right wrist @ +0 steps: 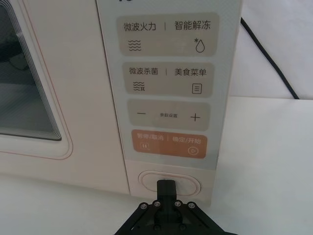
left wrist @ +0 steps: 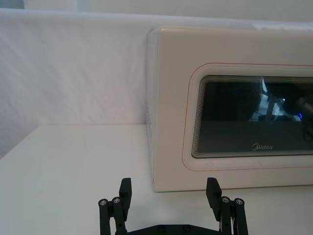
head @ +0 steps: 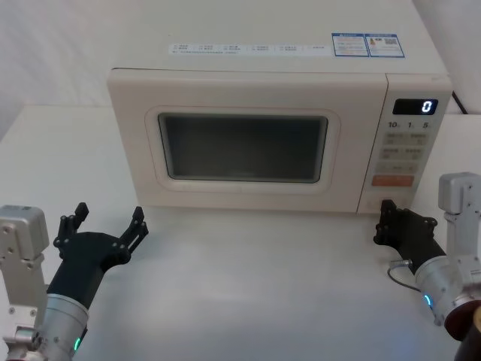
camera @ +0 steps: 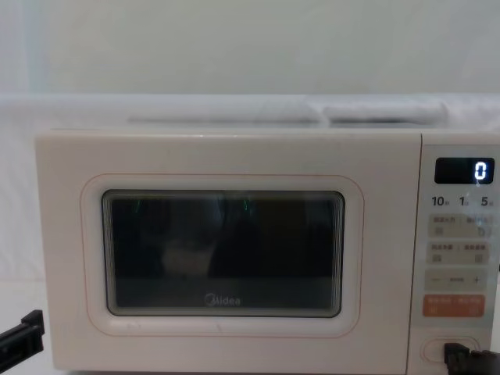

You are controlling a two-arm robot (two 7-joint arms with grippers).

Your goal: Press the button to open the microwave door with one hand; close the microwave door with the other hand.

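right gripper touches the button; microwave door closed.

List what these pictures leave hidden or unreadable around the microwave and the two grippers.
- Whether the right gripper touches the button: the right wrist view shows its shut jaws in front of it, hiding any gap.
- The button in the chest view: partly covered by the gripper.
- The oven's inside: the door window is dark and reflective.
- The top labels: too small in the head view.
- Left gripper: open, idle.
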